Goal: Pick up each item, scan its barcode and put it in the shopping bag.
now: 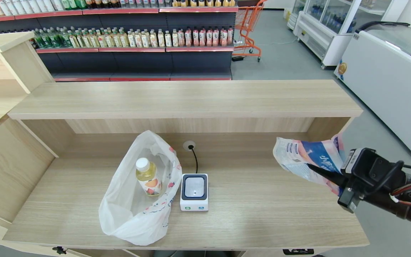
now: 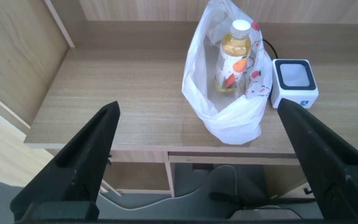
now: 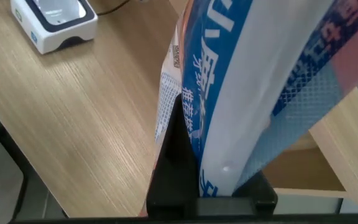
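grip first: your right gripper (image 1: 319, 171) is clamped on a snack packet (image 1: 298, 157), its dark fingers pinching one end with the film squeezed flat between them. in the right wrist view one black finger (image 3: 176, 155) lies along the packet (image 3: 247, 81). your left gripper (image 2: 199, 106) holds nothing, its two fingers spread wide apart above the desk's front edge.

the packet is a flat, crinkled plastic pouch printed in blue, white and pink. it is in the air over the right end of the desk (image 1: 262, 214), well apart from the scanner (image 1: 194, 192). its long axis runs roughly across the desk, and the free end points toward your left, tilted slightly upward.

the scanner is a small white box with rounded corners and a dark-framed glossy window facing up. it sits near the middle of the desk, with a black cable (image 1: 194, 159) running to a round hole at the back.

the shopping bag (image 1: 130, 214) is thin, white, translucent plastic, slumped on the desk left of the middle, with its right side against the scanner. its mouth gapes open. inside it a clear bottle (image 1: 148, 178) of pale yellow drink stands nearly upright, white cap on top. the desk is pale wood-grain laminate.
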### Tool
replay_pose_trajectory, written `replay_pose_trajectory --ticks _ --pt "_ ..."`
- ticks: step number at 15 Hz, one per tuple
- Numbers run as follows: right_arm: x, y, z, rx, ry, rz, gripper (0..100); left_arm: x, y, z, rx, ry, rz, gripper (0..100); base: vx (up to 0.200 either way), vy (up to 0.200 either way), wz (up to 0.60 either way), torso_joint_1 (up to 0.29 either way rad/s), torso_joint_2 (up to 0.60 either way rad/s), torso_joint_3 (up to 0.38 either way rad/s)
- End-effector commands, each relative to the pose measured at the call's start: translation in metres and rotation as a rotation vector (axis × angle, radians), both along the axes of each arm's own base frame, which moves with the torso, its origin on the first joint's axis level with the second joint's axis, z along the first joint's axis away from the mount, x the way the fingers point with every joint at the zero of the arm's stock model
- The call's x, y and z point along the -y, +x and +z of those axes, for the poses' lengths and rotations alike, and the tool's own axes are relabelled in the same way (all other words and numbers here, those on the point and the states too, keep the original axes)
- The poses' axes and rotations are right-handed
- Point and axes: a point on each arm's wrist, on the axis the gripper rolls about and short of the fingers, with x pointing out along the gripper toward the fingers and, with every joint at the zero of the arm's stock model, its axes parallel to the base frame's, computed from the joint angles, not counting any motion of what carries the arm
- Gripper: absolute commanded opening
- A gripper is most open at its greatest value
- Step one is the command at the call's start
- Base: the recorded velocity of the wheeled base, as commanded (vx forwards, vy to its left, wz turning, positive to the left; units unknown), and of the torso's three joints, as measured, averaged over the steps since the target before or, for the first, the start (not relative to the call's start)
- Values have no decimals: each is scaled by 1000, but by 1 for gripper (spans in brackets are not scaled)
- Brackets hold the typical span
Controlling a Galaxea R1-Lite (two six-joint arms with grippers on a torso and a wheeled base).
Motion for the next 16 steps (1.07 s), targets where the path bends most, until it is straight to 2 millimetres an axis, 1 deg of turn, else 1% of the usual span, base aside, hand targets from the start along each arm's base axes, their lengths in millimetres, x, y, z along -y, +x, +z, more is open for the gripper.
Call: replay_pose_trajectory --ticks 1,4,8,11,15,16 --pt "-8 -4 -2 -7 -5 48 0 0 0 0 1 0 -1 100 0 0 0 0 0 0" --pt "-13 -5 -7 -13 -34 76 0 0 0 0 -1 2 -1 100 0 0 0 0 0 0" --pt "-12 -8 -15 -41 -46 78 0 0 0 0 1 -3 1 100 0 0 0 0 0 0" --pt "-17 -6 -17 -48 -46 96 0 0 0 0 1 -3 1 100 0 200 0 1 2 4" --pt "-24 11 -25 -38 -35 104 0 0 0 0 1 -3 1 100 0 200 0 5 -1 -2" --pt "-27 18 -31 -43 -32 117 0 0 0 0 1 -1 1 100 0 200 0 -2 -2 -2"
